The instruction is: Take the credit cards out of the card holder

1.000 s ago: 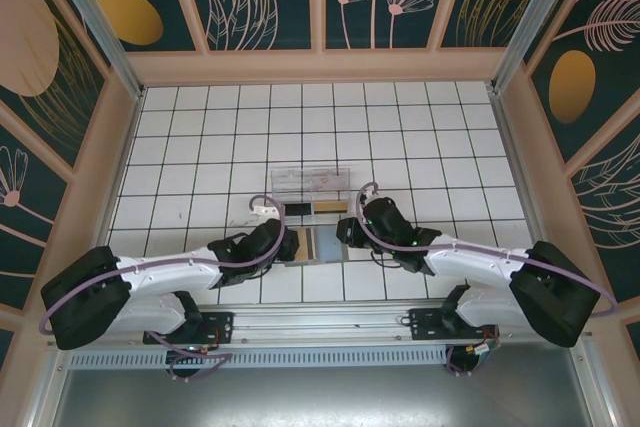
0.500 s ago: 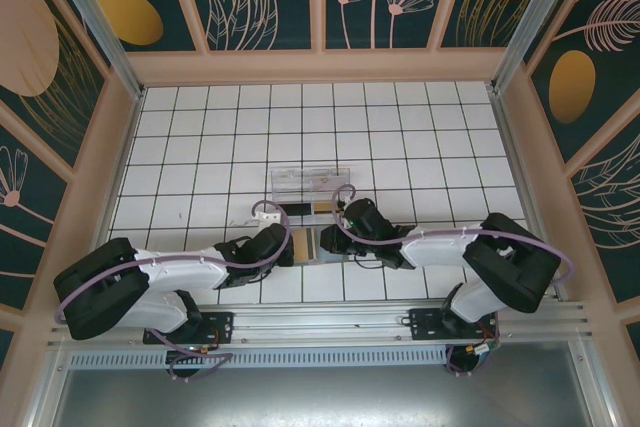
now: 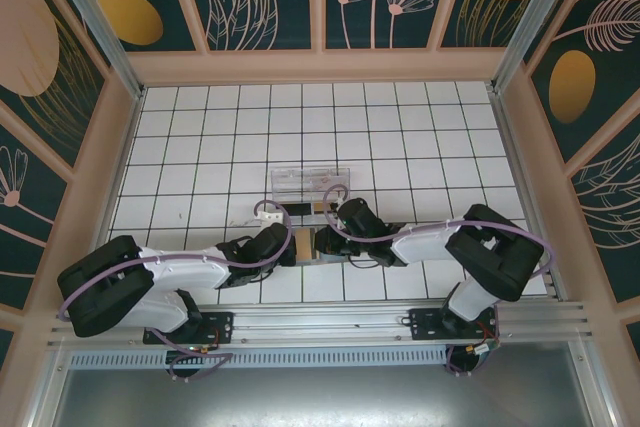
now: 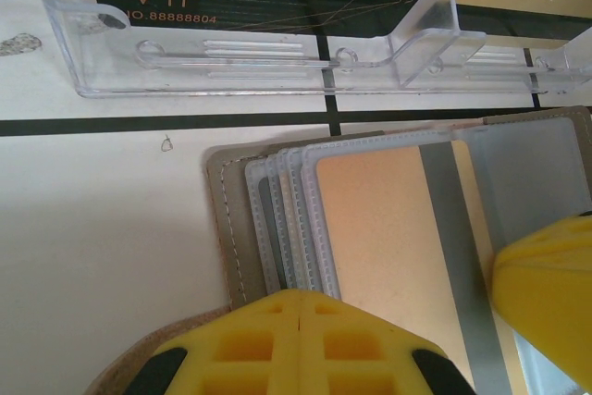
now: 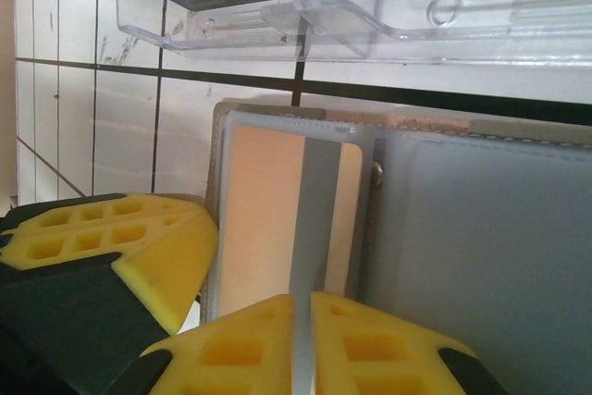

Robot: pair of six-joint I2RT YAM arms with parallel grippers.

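Right claw (image 5: 302, 314) has edged left onto the card holder (image 4: 227, 219) — it and left claw (image 4: 301, 310) closed, tan-and-grey credit card (image 4: 388, 228) inside

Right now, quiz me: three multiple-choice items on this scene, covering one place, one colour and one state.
1. The clear tray lies: A) on the far side of the card holder; B) on its near side; C) on top of it.
2. The card in the holder's front sleeve is: A) red; B) tan with a grey stripe; C) green.
3. The holder is: A) folded shut; B) standing on edge; C) lying open.
Answers: 1 A, the top view shows the tray past the holder. 2 B, the left wrist view shows the stripe. 3 C, both panels lie flat.
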